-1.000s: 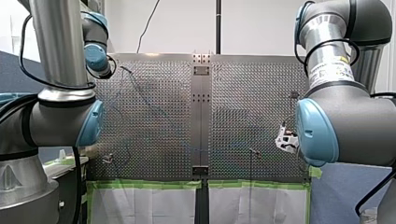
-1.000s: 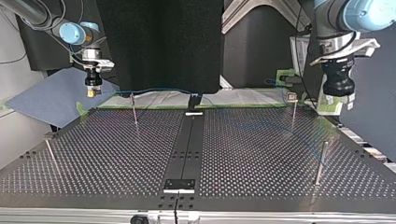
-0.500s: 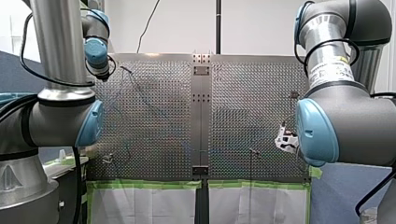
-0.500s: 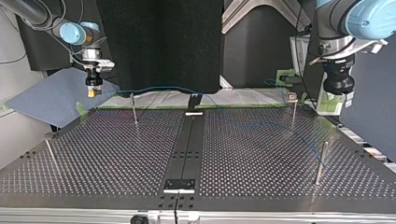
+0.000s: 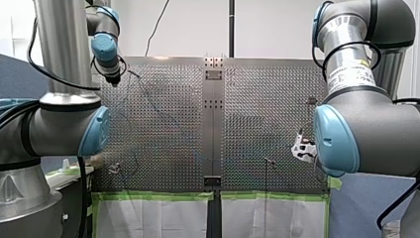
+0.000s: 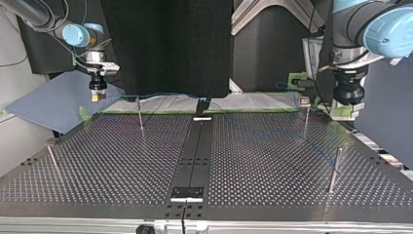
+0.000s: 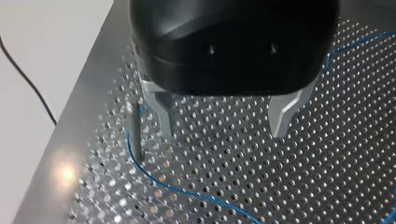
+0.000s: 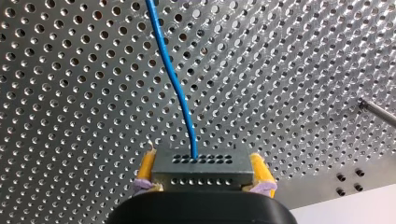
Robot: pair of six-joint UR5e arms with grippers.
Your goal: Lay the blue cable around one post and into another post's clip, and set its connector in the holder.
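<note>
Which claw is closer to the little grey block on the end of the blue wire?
Right. My right claw grips the grey block itself; my left claw hangs open beside a post, far from it.

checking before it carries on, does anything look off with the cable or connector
Nothing stands out. The blue cable leaves the connector in a smooth curve, and the connector sits square between the yellow pads of my right gripper. My left gripper hangs open beside a post, with the cable bending past its base.
</note>
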